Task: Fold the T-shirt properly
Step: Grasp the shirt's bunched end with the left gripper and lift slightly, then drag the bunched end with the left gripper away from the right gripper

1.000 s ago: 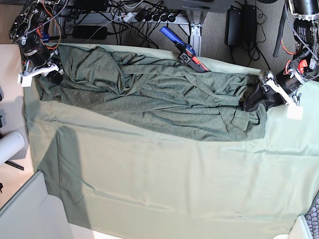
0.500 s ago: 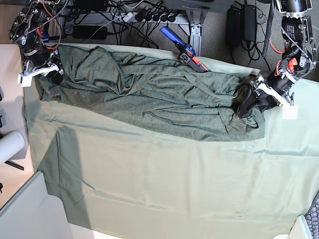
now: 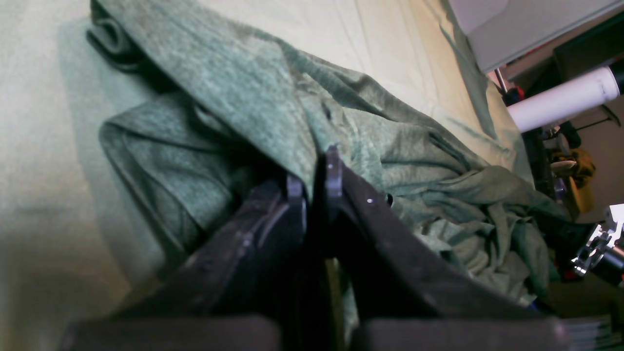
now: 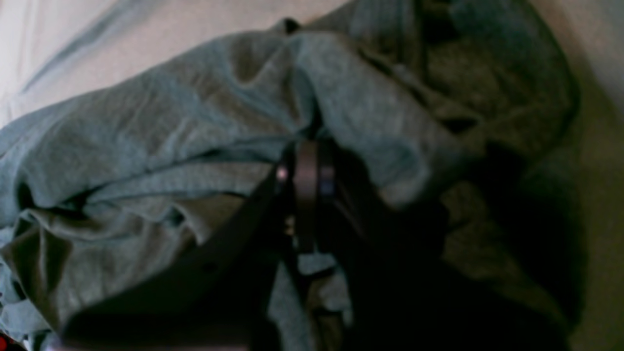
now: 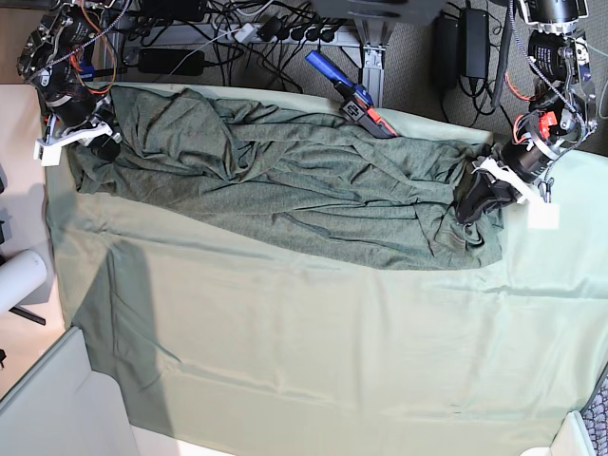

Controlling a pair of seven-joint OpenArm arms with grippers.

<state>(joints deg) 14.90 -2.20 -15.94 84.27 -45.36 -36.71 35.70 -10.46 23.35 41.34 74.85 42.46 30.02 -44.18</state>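
Grey-green T-shirt (image 5: 285, 190) fabric is now pinched at right: your left gripper (image 3: 314, 170) jaws have just closed on it. Your right gripper (image 4: 306, 156), upper left, stays clamped on it too, so you can start stretching.

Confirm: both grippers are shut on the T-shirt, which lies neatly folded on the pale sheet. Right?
Not folded. The base view shows the T-shirt stretched out and rumpled across the pale sheet. The left gripper and right gripper are shut on it.
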